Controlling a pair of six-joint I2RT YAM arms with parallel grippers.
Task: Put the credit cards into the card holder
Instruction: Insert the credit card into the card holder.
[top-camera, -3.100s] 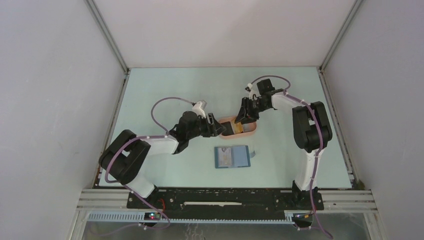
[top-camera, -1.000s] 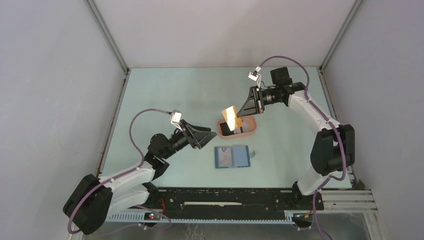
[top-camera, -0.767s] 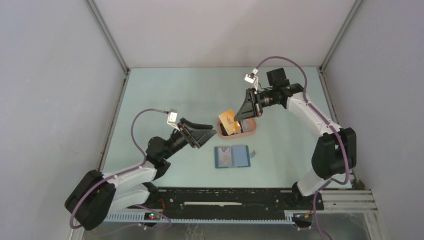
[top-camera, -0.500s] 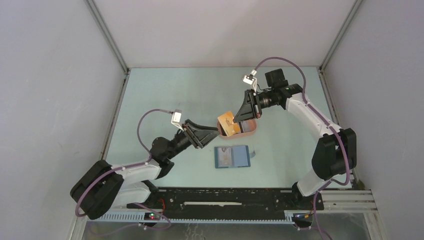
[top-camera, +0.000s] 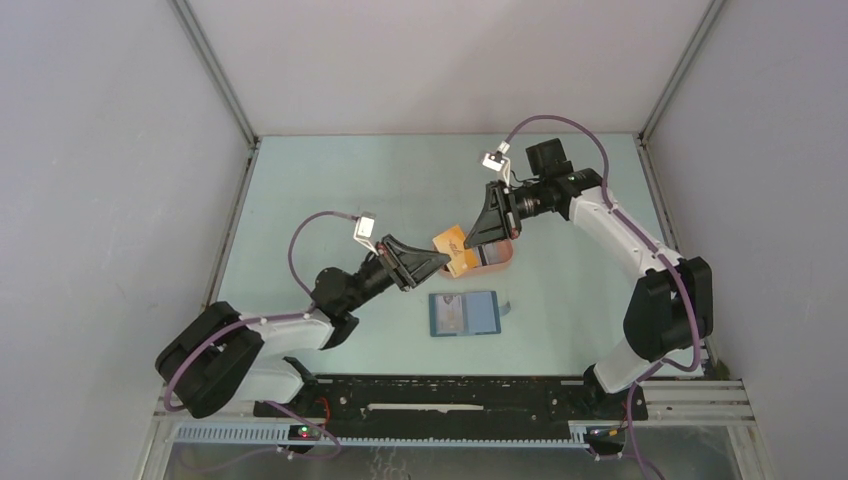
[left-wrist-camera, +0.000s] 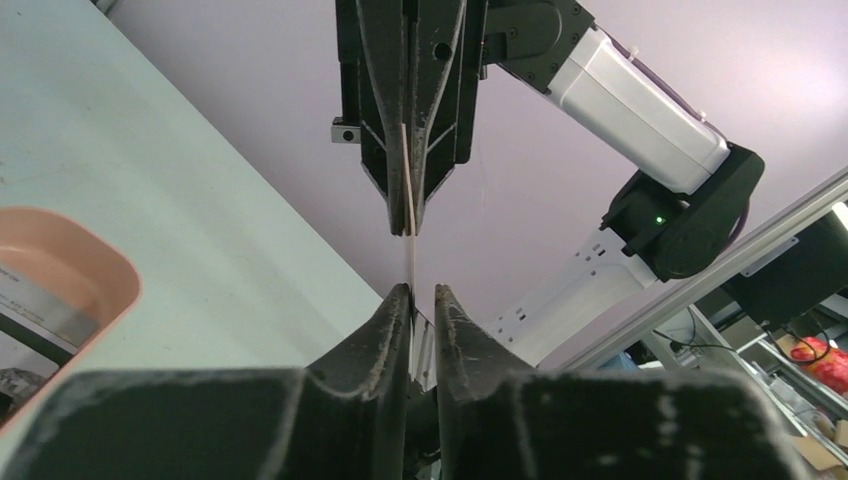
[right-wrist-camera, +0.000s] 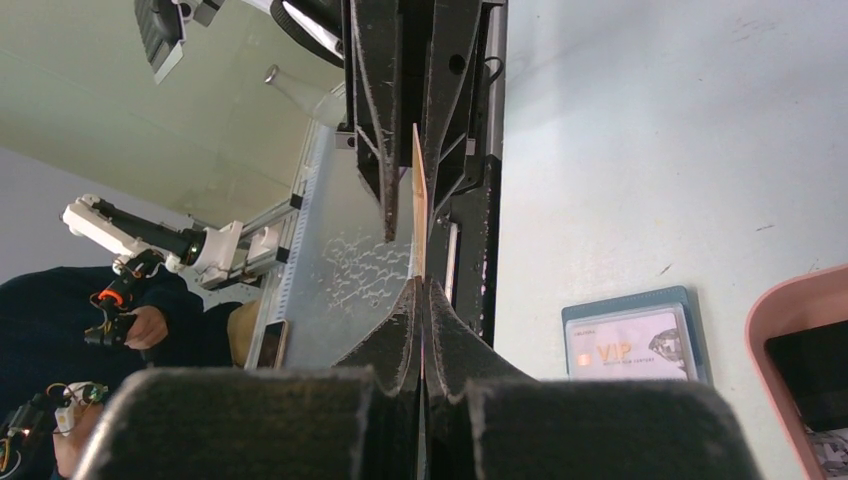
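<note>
My right gripper (top-camera: 472, 240) is shut on an orange credit card (top-camera: 455, 249) and holds it in the air above the left end of the salmon-pink tray (top-camera: 497, 257). My left gripper (top-camera: 440, 260) faces it from the left, its jaws slightly apart around the card's free edge. In the left wrist view the card (left-wrist-camera: 408, 240) shows edge-on, against one finger. The blue card holder (top-camera: 464, 313) lies open on the table, with a pale VIP card (right-wrist-camera: 630, 350) in it. A black card (right-wrist-camera: 815, 375) lies in the tray.
The tray (left-wrist-camera: 70, 250) holds further cards (left-wrist-camera: 40, 310) and sits just behind the card holder. Grey walls with metal frame rails enclose the pale green table on three sides.
My left arm has reached forward and right until its jaws sit around the card's free edge. My right gripper has lifted the orange card from the tray and turned it towards the left gripper.
</note>
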